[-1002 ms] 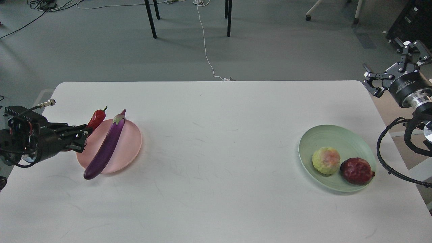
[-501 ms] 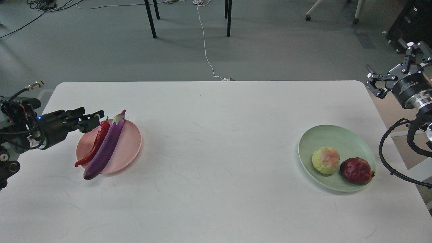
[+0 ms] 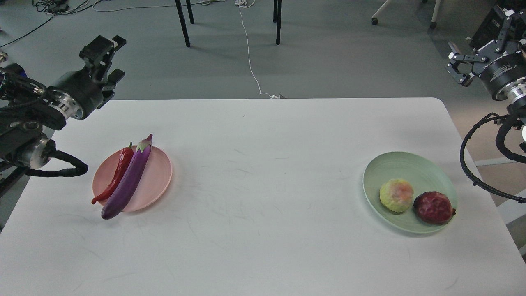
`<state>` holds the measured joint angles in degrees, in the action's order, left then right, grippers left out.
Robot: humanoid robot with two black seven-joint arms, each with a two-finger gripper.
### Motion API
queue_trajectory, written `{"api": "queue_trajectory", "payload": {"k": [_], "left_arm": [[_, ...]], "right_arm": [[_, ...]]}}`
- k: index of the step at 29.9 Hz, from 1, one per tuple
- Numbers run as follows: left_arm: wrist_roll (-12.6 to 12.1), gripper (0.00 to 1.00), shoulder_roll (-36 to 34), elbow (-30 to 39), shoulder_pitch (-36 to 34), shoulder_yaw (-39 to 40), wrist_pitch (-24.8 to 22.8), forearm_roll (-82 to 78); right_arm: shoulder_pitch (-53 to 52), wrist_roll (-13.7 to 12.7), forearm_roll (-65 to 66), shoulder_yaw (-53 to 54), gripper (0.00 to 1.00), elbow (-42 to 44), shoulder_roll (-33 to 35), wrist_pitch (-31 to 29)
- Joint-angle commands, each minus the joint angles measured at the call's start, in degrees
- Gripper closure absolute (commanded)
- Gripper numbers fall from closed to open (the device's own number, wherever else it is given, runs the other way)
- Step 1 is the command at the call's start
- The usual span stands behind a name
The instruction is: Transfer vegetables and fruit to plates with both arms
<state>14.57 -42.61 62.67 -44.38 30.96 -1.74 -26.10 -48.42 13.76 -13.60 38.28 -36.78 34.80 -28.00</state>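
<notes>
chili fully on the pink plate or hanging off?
Hanging off slightly. The chili lies along the pink plate beside the eggplant, but its red tip pokes past the near-left rim.

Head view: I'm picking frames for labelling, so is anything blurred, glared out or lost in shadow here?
Head view: sharp and evenly lit; the eggplant, chili pepper, pomegranate and yellow-green fruit read clearly, with only soft shadows under the pink plate and green plate; no strong glare; the right gripper is cut off by the frame edge.

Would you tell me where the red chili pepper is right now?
In the head view, the chili pepper lies on the pink plate at table left, alongside the eggplant.
</notes>
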Motion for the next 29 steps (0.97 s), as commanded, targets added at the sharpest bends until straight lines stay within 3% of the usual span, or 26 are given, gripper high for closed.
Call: {"api": "queue_trajectory", "payload": {"k": [1, 8, 12, 15, 18, 29], "left_arm": [[-0.1, 0.02, 5.2, -2.8, -1.0, 5.9, -3.3, 10.2], [-0.2, 0.02, 10.7, -10.2, -0.9, 14.1, -11.1, 21.5], [-0.2, 0.02, 14.6, -18.7, -0.5, 19.0, -19.4, 26.2], [-0.2, 0.02, 18.5, -26.3, -0.5, 19.5, -22.4, 26.5], [0.1, 0.02, 21.9, -29.1, 0.0, 19.0, -25.3, 26.7], [0.5, 0.02, 24.8, -28.7, 4.5, 18.9, -25.3, 26.7]], "right_arm": [[0.3, 1.0, 0.0, 3.4, 0.01, 0.0, -0.4, 0.0], [0.1, 0.0, -0.3, 8.3, 0.01, 1.0, -3.0, 0.0], [-0.6, -2.3, -0.9, 8.8, 0.01, 6.5, -7.5, 0.0], [-0.7, -4.5, -0.9, 8.7, 0.01, 12.0, -10.9, 0.0], [-0.4, -4.8, -0.9, 8.6, 0.01, 15.7, -14.9, 0.0], [0.6, -3.6, -0.9, 8.2, 0.01, 15.6, -16.0, 0.0]]}}
